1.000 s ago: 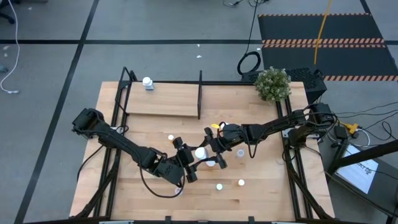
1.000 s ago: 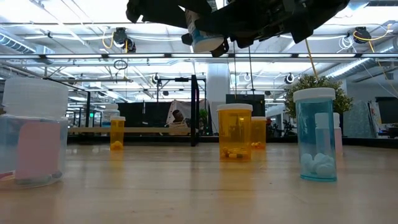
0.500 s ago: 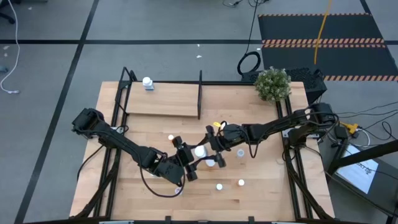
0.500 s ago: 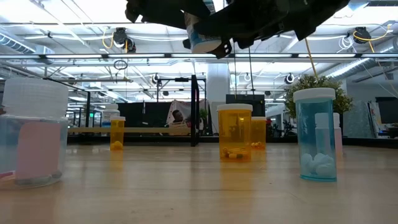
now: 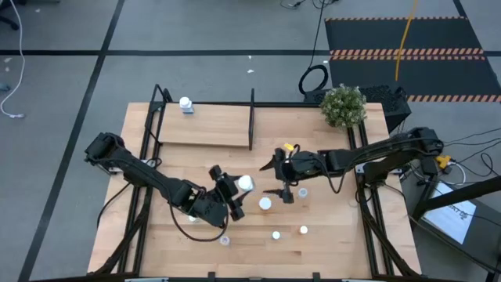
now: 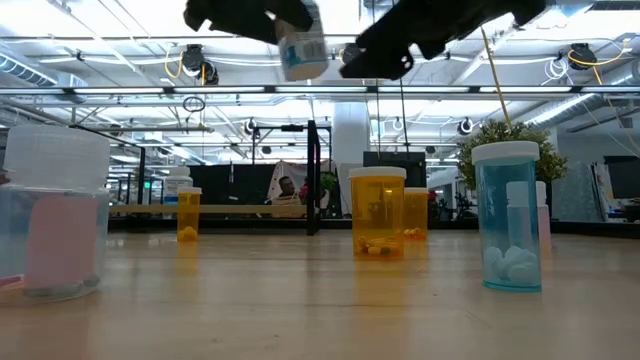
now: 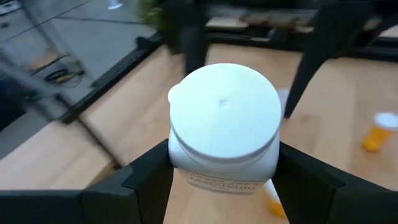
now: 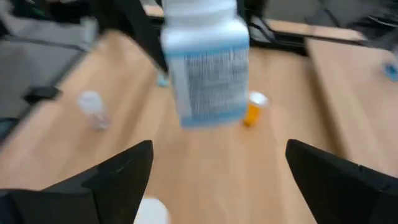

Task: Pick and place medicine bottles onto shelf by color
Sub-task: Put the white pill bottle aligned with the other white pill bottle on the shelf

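High view: left hand (image 5: 232, 193) grips white bottle (image 5: 245, 183); right hand (image 5: 279, 178) wide open.

Two matte black jointed robot arms, boxy links with thin black cables looped alongside. Left black two-finger gripper (image 5: 225, 193) at frame centre-left, right black two-finger gripper (image 5: 279, 177) at centre: flat, wedge-shaped fingers (image 8: 115, 180) (plain, no markings visible). Small yellow tag (image 5: 288, 146) on the right wrist.

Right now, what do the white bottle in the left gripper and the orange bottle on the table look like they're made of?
White bottle: probably opaque plastic, smooth matte cap, printed paper-like label. Orange bottle: translucent amber plastic with a white cap, since its contents show through. Both are guesses from looks.
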{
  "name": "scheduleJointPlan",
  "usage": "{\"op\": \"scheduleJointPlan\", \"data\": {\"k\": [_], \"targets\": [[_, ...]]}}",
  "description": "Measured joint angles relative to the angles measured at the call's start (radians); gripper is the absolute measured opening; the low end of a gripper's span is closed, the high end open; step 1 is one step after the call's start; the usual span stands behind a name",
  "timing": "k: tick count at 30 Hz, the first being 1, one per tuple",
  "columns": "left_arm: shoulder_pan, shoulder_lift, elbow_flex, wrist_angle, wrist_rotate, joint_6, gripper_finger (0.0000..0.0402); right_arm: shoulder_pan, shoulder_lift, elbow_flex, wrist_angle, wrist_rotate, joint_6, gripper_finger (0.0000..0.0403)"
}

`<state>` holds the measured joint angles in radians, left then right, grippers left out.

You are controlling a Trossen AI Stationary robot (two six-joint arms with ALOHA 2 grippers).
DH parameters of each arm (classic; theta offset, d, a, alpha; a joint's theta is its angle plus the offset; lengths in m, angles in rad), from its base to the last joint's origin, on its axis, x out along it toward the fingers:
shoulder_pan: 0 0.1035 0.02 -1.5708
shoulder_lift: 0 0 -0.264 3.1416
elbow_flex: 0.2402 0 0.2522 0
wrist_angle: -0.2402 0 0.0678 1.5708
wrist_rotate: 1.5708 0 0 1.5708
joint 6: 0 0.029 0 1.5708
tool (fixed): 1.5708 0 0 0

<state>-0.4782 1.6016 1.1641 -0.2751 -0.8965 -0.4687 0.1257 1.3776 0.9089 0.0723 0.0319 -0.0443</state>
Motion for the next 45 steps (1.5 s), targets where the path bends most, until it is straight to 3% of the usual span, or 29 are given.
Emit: {"op": "scheduleJointPlan", "data": {"k": [6, 11, 17, 29, 34, 45], "targets": [[0.053, -0.074, 0.0, -0.188, -0.085, -0.164, 0.0241, 0.0, -0.113, -0.029, -0.159, 0.121, -0.01, 0.0363], [0.146, -0.122, 0.002, -0.387, -0.122, -0.338, 0.0241, -0.009, -0.174, -0.154, -0.007, 0.178, -0.028, 0.0363], [0.265, -0.137, -0.001, -0.669, -0.092, -0.652, 0.0241, -0.05, -0.209, -0.257, 0.267, 0.179, -0.151, 0.0364], [0.44, -0.137, 0.0, -1.043, 0.008, -0.94, 0.0241, -0.124, -0.319, -0.257, 0.255, 0.177, -0.357, 0.0364], [0.523, -0.137, -0.041, -1.026, 0.007, -0.958, 0.0241, -0.14, -0.336, -0.257, 0.245, 0.176, -0.369, 0.0364], [0.706, -0.144, -0.276, -0.828, 0.031, -0.965, 0.0241, -0.146, -0.336, -0.257, 0.242, 0.174, -0.387, 0.0364]]}}
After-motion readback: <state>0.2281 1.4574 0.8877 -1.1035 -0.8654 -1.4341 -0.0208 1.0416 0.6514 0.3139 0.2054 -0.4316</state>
